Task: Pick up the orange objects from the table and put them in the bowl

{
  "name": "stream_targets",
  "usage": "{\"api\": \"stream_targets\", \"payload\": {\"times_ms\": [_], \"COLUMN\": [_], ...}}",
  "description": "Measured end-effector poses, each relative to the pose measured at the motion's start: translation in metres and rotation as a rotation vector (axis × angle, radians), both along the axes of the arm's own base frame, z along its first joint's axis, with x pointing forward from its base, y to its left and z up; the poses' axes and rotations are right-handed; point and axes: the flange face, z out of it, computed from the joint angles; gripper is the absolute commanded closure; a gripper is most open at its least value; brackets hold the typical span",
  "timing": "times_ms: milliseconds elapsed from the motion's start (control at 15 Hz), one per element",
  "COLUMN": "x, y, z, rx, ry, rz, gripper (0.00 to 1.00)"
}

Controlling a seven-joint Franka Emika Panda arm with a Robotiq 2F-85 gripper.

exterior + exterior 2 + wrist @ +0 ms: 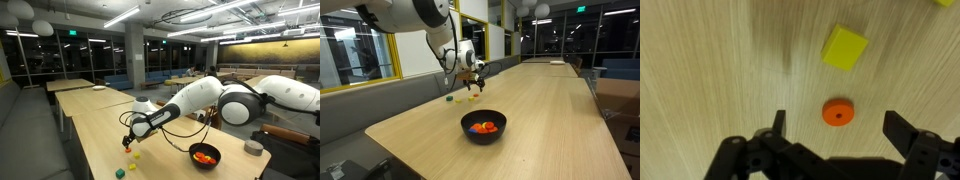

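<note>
Pale light-wood table (700, 70) lies bare toward nine o'clock; bent white arm (192, 98) holds wide-open, empty gripper (835, 120) over small orange disc (838, 113), yellow block (844, 48) at twelve.

The Panda arm (215, 100) reaches from the right edge toward lower centre; its Robotiq gripper (835, 122) points downward, jaws spread wide, empty.

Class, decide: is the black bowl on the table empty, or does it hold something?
Not empty. The black bowl holds orange pieces, visible against its dark inside in both exterior views.
</note>
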Motion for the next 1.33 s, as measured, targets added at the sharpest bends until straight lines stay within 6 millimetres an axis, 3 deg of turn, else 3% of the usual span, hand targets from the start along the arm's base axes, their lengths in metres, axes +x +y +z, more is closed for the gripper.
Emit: {"api": "stream_targets", "payload": {"times_ms": [733, 1333], "x": [0.023, 0.025], "y": [-0.023, -0.008], "z": [-0.022, -0.025], "rx": [-0.008, 0.026], "ry": [-0.028, -0.012], "rz": [0.038, 0.092], "gripper": [0.00, 0.00]}}
